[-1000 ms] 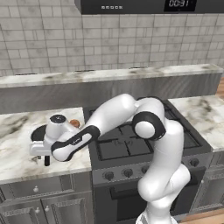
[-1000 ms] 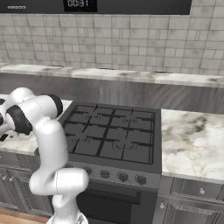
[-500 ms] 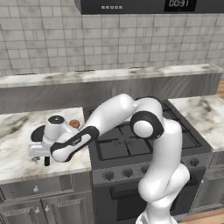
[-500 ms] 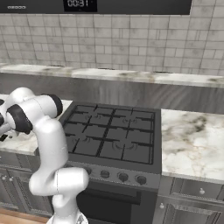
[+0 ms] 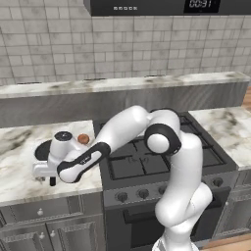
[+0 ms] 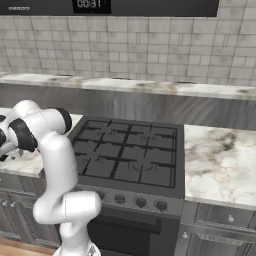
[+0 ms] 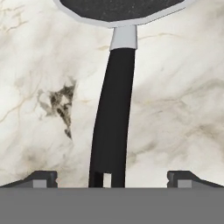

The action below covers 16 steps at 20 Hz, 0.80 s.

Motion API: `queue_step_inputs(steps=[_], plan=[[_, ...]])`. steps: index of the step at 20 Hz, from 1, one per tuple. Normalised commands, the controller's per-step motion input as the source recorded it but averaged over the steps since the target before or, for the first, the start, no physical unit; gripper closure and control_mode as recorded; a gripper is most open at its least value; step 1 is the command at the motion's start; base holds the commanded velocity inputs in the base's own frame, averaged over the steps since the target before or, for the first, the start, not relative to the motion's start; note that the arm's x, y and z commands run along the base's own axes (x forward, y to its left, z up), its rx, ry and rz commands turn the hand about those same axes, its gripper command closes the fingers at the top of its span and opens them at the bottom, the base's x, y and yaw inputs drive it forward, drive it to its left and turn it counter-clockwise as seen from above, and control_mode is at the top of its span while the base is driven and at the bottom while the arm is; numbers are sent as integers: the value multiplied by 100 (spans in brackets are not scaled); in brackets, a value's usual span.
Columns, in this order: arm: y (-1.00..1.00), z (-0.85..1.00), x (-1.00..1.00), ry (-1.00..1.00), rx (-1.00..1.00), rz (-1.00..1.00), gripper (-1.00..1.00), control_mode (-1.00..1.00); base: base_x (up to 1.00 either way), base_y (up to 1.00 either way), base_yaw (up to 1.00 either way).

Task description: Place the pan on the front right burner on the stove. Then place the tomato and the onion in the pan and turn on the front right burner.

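Note:
The black pan (image 7: 120, 8) lies on the marble counter left of the stove (image 5: 147, 162). Its long handle (image 7: 111, 113) runs straight down between my finger tips in the hand view. My gripper (image 7: 113, 179) is open and straddles the end of the handle, with one fingertip (image 7: 43, 178) on each side and clear of it. In the left base view the hand (image 5: 44, 177) hangs low over the counter and covers most of the pan (image 5: 42, 150). The brown onion (image 5: 84, 139) sits just behind it. The tomato is hidden. The front right burner (image 6: 150, 172) is bare.
The counter's front edge (image 5: 49, 196) runs just below my hand, with cabinets under it. A raised marble ledge (image 5: 122, 86) and a tiled wall close off the back. More marble counter (image 6: 220, 160) lies right of the stove, and knobs (image 6: 140, 201) line the stove's front.
My hand has eased slightly down and left toward the pan's handle. The jaws have stayed open and the pan has not moved.

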Motion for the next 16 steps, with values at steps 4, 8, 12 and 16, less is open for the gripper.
queue_step_inputs(steps=[4, 8, 12, 16], plan=[[0, -12, 2, 0, 0, 0, -100, -100, 0, 0, 0], [0, -18, 0, 0, 0, 0, -100, -100, 0, 0, 0], [1, -13, 0, 0, 0, 0, -100, -100, 0, 0, 0], [0, 0, 0, 0, 0, 0, -100, -100, 0, 0, 0]])
